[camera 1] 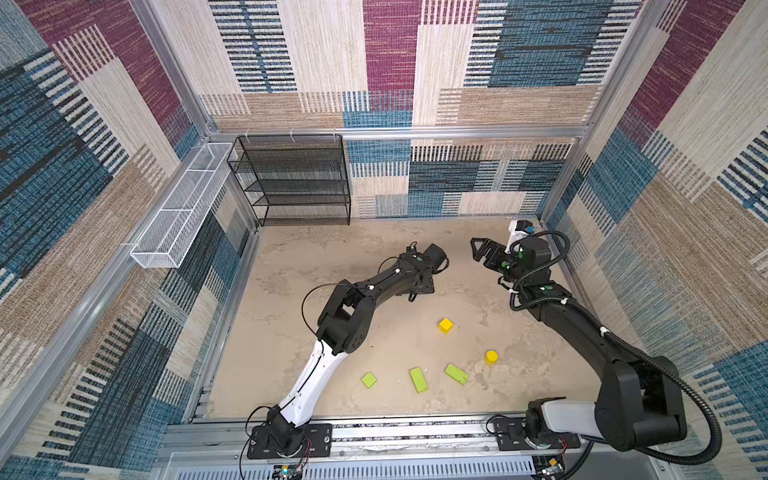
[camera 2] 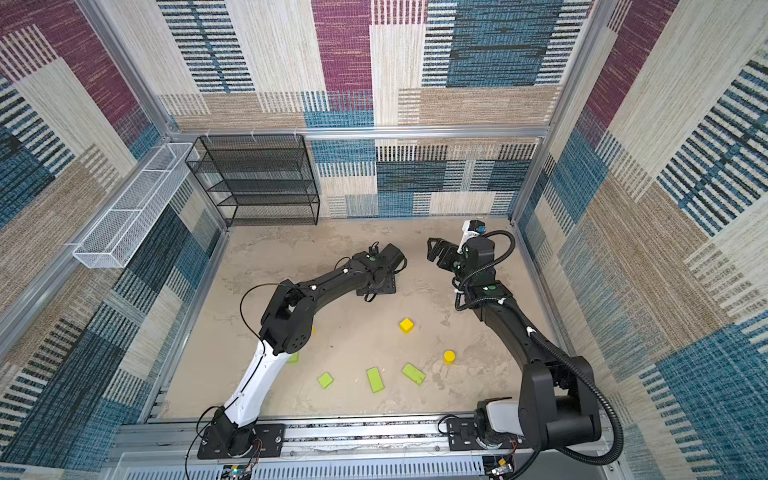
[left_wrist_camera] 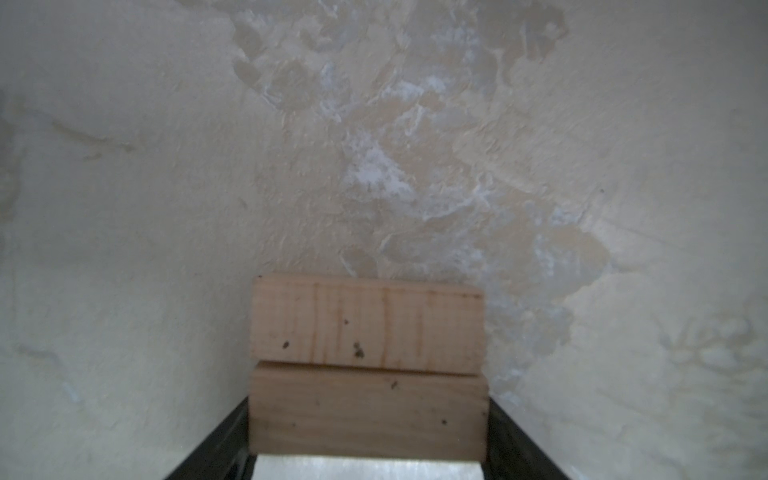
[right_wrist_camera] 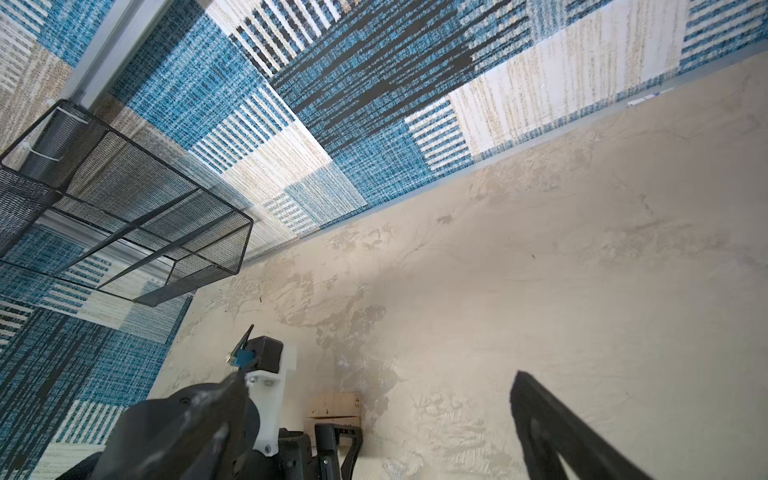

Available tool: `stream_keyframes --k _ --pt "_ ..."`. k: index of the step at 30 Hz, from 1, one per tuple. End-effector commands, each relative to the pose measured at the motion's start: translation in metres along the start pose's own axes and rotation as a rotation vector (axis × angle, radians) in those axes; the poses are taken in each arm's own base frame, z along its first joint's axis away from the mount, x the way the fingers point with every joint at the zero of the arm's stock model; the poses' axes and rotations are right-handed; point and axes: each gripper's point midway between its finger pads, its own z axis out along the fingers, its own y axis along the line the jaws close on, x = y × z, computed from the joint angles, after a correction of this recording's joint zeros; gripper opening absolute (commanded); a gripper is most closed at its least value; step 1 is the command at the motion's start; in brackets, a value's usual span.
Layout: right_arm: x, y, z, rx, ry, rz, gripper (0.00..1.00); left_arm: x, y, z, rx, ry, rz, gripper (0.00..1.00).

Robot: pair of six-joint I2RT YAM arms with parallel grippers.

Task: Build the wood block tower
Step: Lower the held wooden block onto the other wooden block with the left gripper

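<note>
Two plain tan bars (left_wrist_camera: 368,324) lie pressed side by side on the sandy table (camera 1: 291,291). My left gripper (left_wrist_camera: 368,399) points down over them with a black finger at each end of the nearer bar (left_wrist_camera: 368,411); I cannot see whether they press it. In both top views the left wrist (camera 1: 415,274) hides the bars. My right gripper (camera 1: 478,249) hovers open and empty to the right. A yellow cube (camera 1: 446,325), a yellow cylinder (camera 1: 491,356) and three lime-green flat pieces (camera 1: 369,380) (camera 1: 418,379) (camera 1: 456,373) lie nearer the front. Another green piece (camera 2: 293,357) peeks from under the left arm.
A black mesh shelf (camera 1: 295,178) stands at the back left against the wall. A white wire basket (camera 1: 183,203) hangs on the left wall. Patterned walls close in three sides, and the arms' mounting rail (camera 1: 395,432) runs along the front.
</note>
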Motion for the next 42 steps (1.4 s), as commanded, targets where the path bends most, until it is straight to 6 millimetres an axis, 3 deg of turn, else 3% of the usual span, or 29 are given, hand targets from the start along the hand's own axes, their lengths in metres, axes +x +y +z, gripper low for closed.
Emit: stream_keyframes --k 1,27,42 --pt "-0.009 0.005 -0.001 -0.020 -0.036 0.006 0.99 0.009 0.008 0.002 -0.035 0.035 0.001 0.84" --pt "-0.007 0.005 0.000 -0.024 -0.032 0.010 0.99 0.005 0.015 0.003 -0.068 0.012 0.023 0.79" --pt "-0.009 0.006 0.000 -0.030 -0.032 0.009 0.99 0.004 0.018 0.005 -0.078 0.014 0.027 0.83"
